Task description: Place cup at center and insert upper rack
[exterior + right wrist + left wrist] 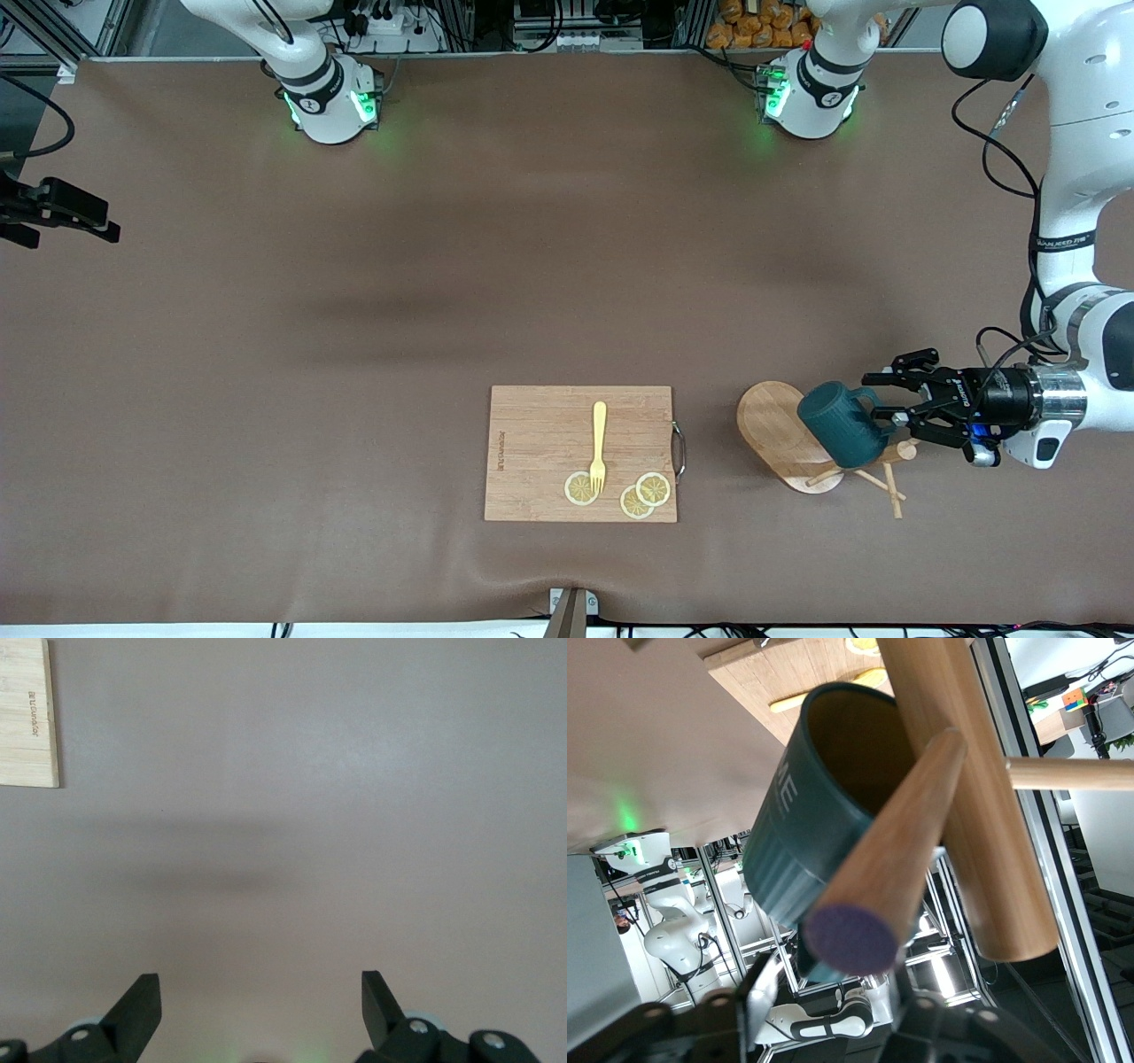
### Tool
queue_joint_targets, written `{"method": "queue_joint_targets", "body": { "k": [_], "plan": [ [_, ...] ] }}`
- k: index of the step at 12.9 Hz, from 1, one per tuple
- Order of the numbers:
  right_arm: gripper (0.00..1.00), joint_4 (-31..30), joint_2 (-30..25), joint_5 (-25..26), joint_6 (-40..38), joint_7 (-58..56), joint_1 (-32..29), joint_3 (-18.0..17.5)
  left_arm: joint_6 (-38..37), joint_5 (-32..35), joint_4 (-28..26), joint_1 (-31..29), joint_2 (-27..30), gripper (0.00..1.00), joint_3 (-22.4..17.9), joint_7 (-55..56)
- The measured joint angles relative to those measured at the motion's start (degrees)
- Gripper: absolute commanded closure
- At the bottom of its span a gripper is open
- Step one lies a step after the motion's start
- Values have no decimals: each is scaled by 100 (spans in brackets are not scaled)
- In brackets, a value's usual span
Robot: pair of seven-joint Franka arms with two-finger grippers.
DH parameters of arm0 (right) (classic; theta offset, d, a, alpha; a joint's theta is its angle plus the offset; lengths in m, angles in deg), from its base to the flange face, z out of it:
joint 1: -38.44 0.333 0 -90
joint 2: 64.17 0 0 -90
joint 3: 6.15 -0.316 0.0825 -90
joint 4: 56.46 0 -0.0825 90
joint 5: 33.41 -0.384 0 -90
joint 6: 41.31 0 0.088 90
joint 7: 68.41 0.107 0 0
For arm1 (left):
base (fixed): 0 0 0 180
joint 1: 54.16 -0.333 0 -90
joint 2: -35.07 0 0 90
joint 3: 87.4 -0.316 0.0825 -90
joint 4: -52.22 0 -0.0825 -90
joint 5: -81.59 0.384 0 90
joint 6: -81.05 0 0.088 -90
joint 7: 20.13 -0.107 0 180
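The mug tree (791,436) stands upright near the table's (354,292) front edge, toward the left arm's end, its oval bamboo base flat on the table. The cup (840,424), a dark teal ribbed mug, hangs on the tree's round post (970,797) with its mouth turned down toward the tree's base. In the left wrist view a thick peg (890,868) crosses in front of the cup's yellowish inside, and a thinner peg (1067,773) sticks out sideways from the post.

The left gripper (897,415) is right at the cup's handle side, level with the post. Its fingers (912,361) look parted, but I cannot tell whether they have any hold on the cup or the tree.

The cutting board sits near the middle of the front edge, just beside the mug tree but apart from it. On it lie a yellow fork (599,447) and three lemon slices (644,494), the fork's tines resting on one slice.

The right gripper (261,1005) hangs over bare table with its jaws wide and nothing between them; a corner of the cutting board shows in its wrist view. That arm waits.
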Motion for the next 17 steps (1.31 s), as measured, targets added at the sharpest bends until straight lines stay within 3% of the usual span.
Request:
{"method": "queue_joint_targets", "body": {
  "k": [8, 12, 17],
  "plan": [
    [0, 25, 0, 0, 8, 0, -2, 4, -36, -19, 173, -16, 56, 0, 1, 65],
    [0, 29, 0, 0, 8, 0, -2, 4, -51, 63, 214, -71, 453, 0, -18, 158],
    [0, 31, 0, 0, 8, 0, -3, 4, -61, 627, 218, -73, 909, 0, -19, 161]
  ]
}}
